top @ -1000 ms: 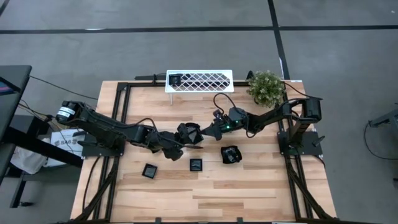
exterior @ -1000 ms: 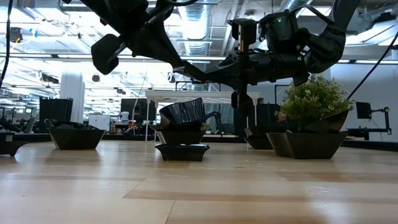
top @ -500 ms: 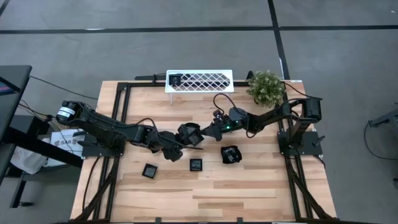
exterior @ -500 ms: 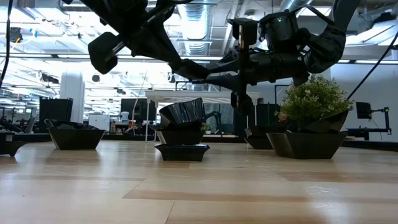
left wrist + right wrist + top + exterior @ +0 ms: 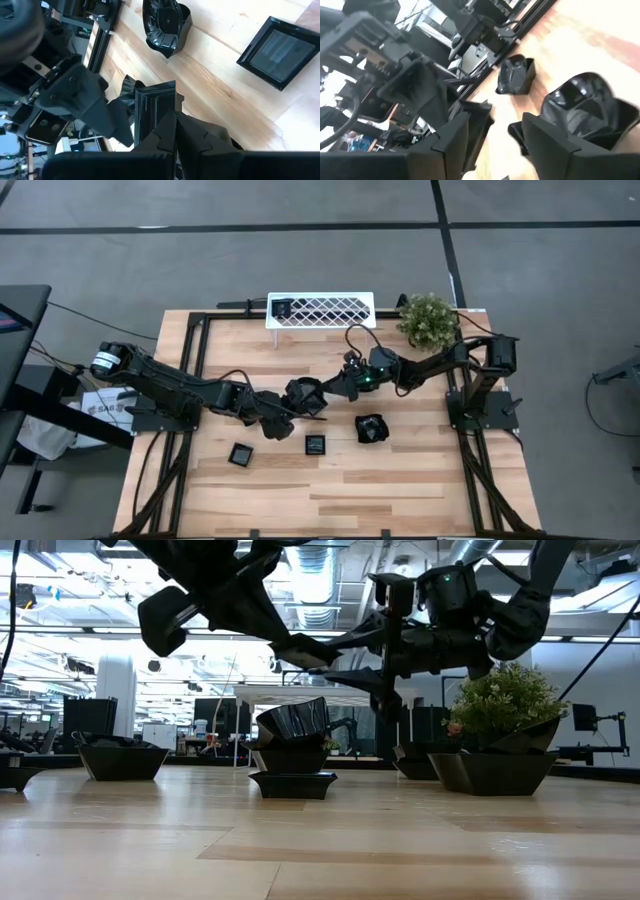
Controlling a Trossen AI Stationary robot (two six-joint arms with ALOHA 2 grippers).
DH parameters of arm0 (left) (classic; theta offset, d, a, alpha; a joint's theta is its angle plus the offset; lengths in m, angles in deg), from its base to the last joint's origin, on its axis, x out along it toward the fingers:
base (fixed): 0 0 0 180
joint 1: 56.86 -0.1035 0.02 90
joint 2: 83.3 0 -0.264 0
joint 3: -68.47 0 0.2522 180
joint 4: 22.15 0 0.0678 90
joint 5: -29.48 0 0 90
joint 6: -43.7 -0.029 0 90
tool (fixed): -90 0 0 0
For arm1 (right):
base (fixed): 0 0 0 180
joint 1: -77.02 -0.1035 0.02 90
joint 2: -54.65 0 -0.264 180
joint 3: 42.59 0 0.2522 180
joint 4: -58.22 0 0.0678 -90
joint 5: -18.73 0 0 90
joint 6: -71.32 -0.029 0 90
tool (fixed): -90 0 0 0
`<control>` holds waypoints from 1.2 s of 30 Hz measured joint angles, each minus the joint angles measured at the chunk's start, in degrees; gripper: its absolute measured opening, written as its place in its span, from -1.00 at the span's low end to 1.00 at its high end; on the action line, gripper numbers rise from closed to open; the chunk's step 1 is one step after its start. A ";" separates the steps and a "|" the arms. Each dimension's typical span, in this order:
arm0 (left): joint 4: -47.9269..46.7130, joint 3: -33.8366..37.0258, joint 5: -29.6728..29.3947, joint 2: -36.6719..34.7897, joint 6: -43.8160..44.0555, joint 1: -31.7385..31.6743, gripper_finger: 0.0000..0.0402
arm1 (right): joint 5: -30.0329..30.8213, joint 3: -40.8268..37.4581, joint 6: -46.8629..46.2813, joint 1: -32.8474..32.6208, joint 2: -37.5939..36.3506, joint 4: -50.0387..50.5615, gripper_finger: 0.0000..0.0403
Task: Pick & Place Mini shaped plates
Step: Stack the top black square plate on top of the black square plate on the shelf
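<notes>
A small black mini shaped plate hangs in mid-air over the table's middle, with my left gripper shut on it. My right gripper faces it from the table's right side and is open; its fingers stand either side of the plate's other end. On the table lie two flat square plates and several deeper plates. One more plate sits in the left end of the white lattice rack. My left gripper pinches the plate's rim between its two shut fingers. The fingers come slanting down from the table's left side. The plate stands on edge in the hold, lifted clear of the table. Whether my right gripper touches the plate, I cannot tell.
A potted plant stands at the far right corner, beside the right arm's base. The rack stands along the far edge. Bare wood stretches along the near edge.
My right gripper has opened and let go of the plate, its fingers now spread on either side of it. My left gripper has stayed shut on the plate, which hangs in the same place.
</notes>
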 joint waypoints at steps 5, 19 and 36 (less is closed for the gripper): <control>-0.15 -0.02 -1.66 -1.92 2.81 0.00 -0.97 | -2.67 0.00 -0.02 3.89 0.00 -0.04 -0.03; -0.35 -0.04 -16.98 -16.00 9.48 -7.41 -0.96 | -2.15 0.00 2.99 11.17 -0.11 -1.48 -0.07; 6.83 -0.04 -7.82 -9.29 10.89 -35.40 -0.97 | -1.03 0.00 13.06 3.26 -0.11 -1.41 -0.08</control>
